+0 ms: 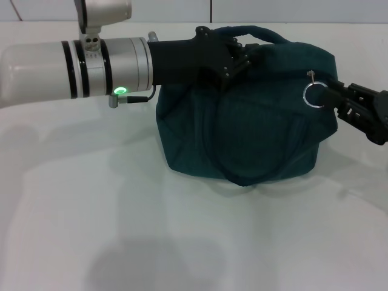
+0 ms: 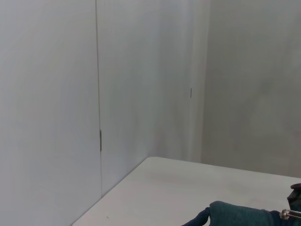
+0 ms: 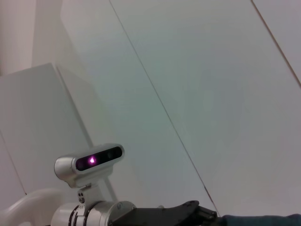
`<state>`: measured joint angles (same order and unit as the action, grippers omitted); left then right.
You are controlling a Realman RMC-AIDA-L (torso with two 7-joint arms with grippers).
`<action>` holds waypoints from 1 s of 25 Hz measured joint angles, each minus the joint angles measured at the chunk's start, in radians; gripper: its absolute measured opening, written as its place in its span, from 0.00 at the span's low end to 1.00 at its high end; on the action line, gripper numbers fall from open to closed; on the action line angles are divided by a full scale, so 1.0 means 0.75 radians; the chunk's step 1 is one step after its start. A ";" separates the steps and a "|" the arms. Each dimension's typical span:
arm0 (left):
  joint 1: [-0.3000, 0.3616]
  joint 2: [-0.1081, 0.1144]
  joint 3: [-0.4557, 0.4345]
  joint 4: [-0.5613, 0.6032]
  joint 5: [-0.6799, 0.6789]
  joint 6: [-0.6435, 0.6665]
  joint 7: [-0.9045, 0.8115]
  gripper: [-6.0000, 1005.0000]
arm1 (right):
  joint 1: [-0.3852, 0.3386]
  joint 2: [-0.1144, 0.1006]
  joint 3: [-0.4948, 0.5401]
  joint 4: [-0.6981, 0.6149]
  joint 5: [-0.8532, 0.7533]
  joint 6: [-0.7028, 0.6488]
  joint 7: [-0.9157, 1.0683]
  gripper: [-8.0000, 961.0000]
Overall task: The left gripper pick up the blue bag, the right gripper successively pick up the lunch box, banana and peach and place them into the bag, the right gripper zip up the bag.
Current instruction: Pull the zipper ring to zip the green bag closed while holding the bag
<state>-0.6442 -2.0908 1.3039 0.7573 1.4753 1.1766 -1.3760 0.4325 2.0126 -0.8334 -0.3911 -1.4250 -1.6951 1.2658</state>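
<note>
blue bag [image 1: 242, 121] sits toward the table's [image 1: 121, 230] far edge, looks zipped | right gripper [image 1: 332, 97] at bag's right end, part open beside ring zipper pull [image 1: 314, 94] | left gripper [image 1: 237, 56] clamped on bag's top rim, far-left side

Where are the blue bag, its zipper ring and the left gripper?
blue bag [image 1: 254, 130]: head view, on its front fabric panel.
zipper ring [image 1: 305, 97]: head view, on the metal loop's left rim.
left gripper [image 1: 236, 57]: head view, at its fingers on the bag's top.
</note>
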 joint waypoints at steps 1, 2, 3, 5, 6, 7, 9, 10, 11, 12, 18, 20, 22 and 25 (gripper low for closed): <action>0.000 0.000 0.000 0.000 0.000 0.000 0.000 0.07 | 0.000 0.000 0.001 0.000 0.000 0.000 0.000 0.32; 0.000 0.000 0.000 0.000 0.000 0.000 0.000 0.07 | 0.000 0.000 0.002 0.000 0.000 0.000 0.000 0.32; 0.000 0.000 0.000 0.000 0.000 0.000 0.000 0.07 | -0.001 0.000 0.003 0.000 0.000 0.000 0.000 0.31; 0.000 0.000 0.000 0.000 0.000 0.000 0.000 0.07 | -0.003 -0.002 0.003 0.000 0.000 0.000 0.000 0.29; 0.000 0.000 0.000 0.000 0.000 0.000 0.000 0.07 | -0.007 -0.002 0.003 -0.002 0.000 -0.001 0.000 0.28; 0.000 0.000 0.000 0.001 0.000 0.000 0.002 0.07 | -0.013 -0.003 0.003 -0.005 0.000 -0.006 0.001 0.27; 0.001 0.000 0.000 0.001 0.001 0.000 0.007 0.07 | -0.026 -0.006 0.004 -0.012 0.007 -0.036 0.001 0.25; 0.002 0.000 0.000 0.001 0.001 0.000 0.010 0.07 | -0.033 -0.009 0.004 -0.014 0.012 -0.053 0.001 0.24; 0.002 -0.001 0.000 0.001 0.001 0.000 0.011 0.07 | -0.035 -0.013 0.004 -0.014 0.015 -0.066 0.001 0.23; 0.002 -0.001 0.000 0.001 0.001 0.000 0.012 0.07 | -0.037 -0.015 0.004 -0.014 0.016 -0.073 0.001 0.22; 0.002 -0.003 0.000 0.000 -0.004 0.000 0.012 0.07 | -0.032 -0.025 -0.008 0.000 0.008 -0.041 0.016 0.21; 0.002 -0.004 0.000 -0.001 -0.012 0.000 0.012 0.07 | -0.030 -0.023 -0.009 0.001 0.008 -0.014 0.033 0.21; 0.002 -0.004 0.000 -0.002 -0.015 0.000 0.012 0.07 | -0.028 -0.022 -0.010 0.001 0.007 0.003 0.049 0.21; 0.002 -0.004 0.000 -0.002 -0.016 0.000 0.012 0.07 | -0.022 -0.021 -0.016 0.002 0.007 0.013 0.060 0.21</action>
<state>-0.6427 -2.0939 1.3038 0.7555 1.4631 1.1765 -1.3667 0.4163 1.9968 -0.8453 -0.3899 -1.4201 -1.6857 1.3108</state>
